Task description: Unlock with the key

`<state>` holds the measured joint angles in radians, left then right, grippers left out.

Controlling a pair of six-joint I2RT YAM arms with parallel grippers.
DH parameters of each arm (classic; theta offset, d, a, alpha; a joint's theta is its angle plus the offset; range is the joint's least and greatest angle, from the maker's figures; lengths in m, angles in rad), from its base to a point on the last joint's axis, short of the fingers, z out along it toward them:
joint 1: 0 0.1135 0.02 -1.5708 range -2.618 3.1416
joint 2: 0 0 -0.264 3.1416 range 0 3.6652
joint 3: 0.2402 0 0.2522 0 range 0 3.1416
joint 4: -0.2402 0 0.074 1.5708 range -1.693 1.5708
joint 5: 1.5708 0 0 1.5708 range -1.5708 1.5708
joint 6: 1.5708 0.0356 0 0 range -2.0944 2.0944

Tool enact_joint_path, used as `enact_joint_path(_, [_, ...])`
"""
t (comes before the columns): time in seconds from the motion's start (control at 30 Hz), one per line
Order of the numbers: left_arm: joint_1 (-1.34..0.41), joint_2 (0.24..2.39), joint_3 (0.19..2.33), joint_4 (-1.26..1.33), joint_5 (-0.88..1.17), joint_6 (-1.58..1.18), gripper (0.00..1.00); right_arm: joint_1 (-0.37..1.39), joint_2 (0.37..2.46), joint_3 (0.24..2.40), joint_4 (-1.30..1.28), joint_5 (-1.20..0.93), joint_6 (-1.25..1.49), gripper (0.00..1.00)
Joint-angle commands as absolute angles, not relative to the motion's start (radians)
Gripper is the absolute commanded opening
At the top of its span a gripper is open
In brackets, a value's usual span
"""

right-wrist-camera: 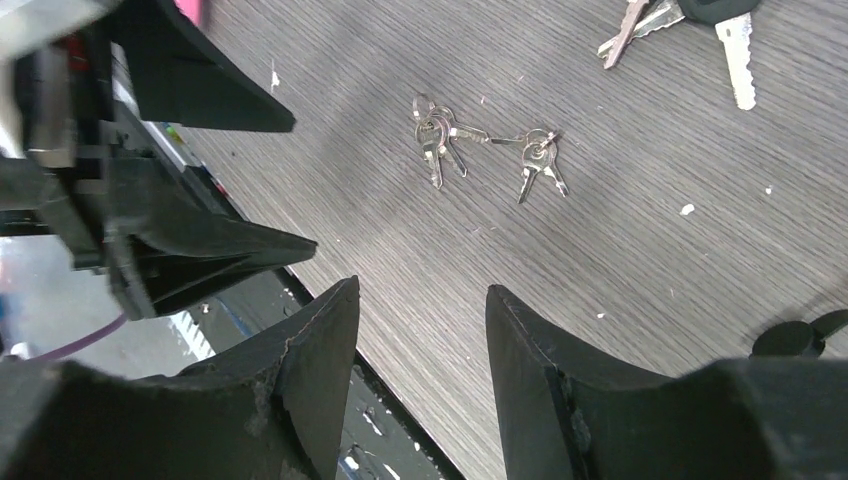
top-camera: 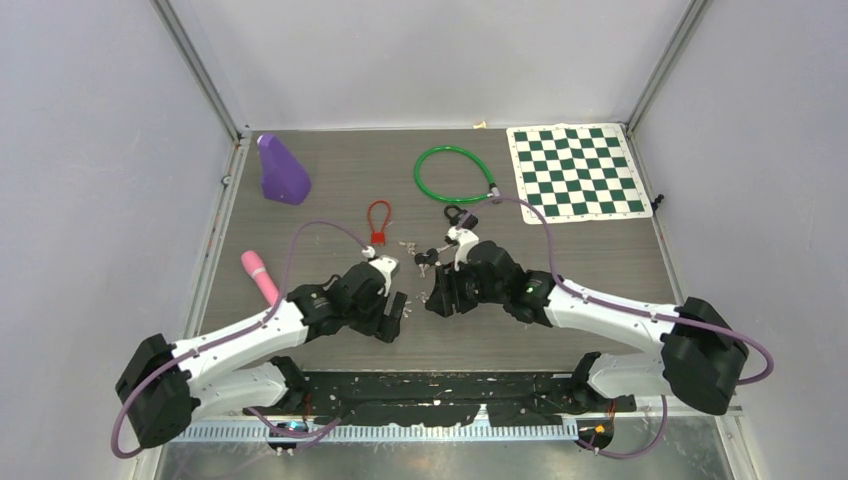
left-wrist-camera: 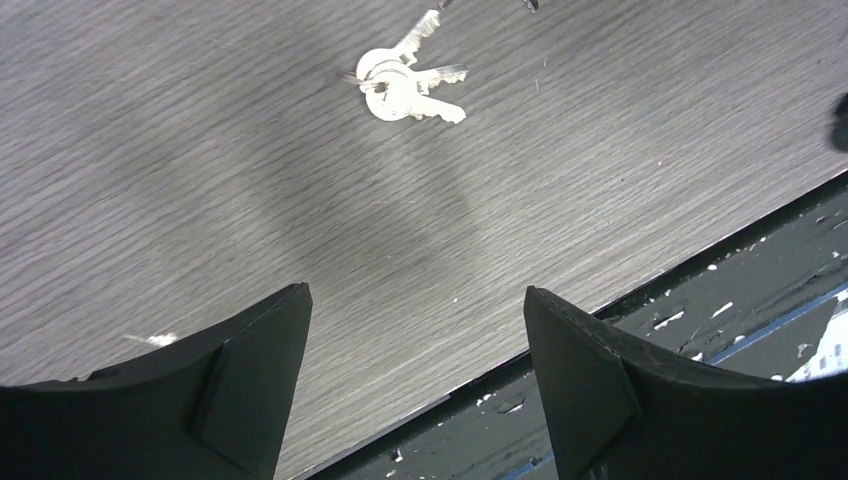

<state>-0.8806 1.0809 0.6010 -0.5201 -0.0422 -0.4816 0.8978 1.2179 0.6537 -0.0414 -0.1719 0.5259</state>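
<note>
A bunch of small silver keys (left-wrist-camera: 405, 85) lies on the wood table ahead of my left gripper (left-wrist-camera: 415, 292), which is open and empty, low over the table near its front edge. My right gripper (right-wrist-camera: 421, 287) is open and empty too. Two small key bunches (right-wrist-camera: 435, 130) (right-wrist-camera: 540, 155) lie beyond it, and larger keys, one black-headed (right-wrist-camera: 735, 50), lie further off. In the top view the two grippers (top-camera: 395, 310) (top-camera: 435, 300) face each other at table centre. A red cable lock (top-camera: 378, 225), a black padlock (top-camera: 458, 215) and a green cable lock (top-camera: 455, 175) lie behind them.
A purple wedge-shaped object (top-camera: 283, 172) stands at the back left and a pink cylinder (top-camera: 260, 277) lies at the left. A green-and-white checkerboard (top-camera: 578, 170) lies at the back right. The black front rail (top-camera: 450, 390) runs below the grippers. My left gripper's fingers (right-wrist-camera: 200, 240) show in the right wrist view.
</note>
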Motion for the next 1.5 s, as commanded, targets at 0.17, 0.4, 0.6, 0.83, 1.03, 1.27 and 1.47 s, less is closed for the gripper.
enact_joint_path(0.17, [-0.690,0.916,0.581,-0.551,-0.053,-0.569,0.88,0.969,1.421,0.877,-0.165,-0.092,0.378,0.55])
enact_joint_path(0.4, [-0.567,0.740,0.549,-0.613,-0.038,-0.608,0.98,1.029,1.628,1.092,-0.290,-0.045,0.252,0.46])
enact_joint_path(0.6, [-0.537,0.561,0.584,-0.727,-0.163,-0.630,1.00,1.104,1.787,1.239,-0.415,0.076,0.186,0.39])
enact_joint_path(0.83, [-0.536,0.374,0.652,-0.810,-0.334,-0.582,1.00,1.126,1.889,1.307,-0.455,0.107,0.182,0.37])
enact_joint_path(1.03, [-0.537,0.304,0.671,-0.836,-0.411,-0.550,0.99,1.128,1.948,1.342,-0.471,0.130,0.194,0.36])
enact_joint_path(1.27, [-0.537,0.284,0.665,-0.835,-0.435,-0.523,0.99,1.129,2.014,1.404,-0.527,0.162,0.204,0.38])
enact_joint_path(1.47, [-0.537,0.285,0.652,-0.814,-0.409,-0.496,0.98,1.129,2.043,1.430,-0.579,0.190,0.218,0.27])
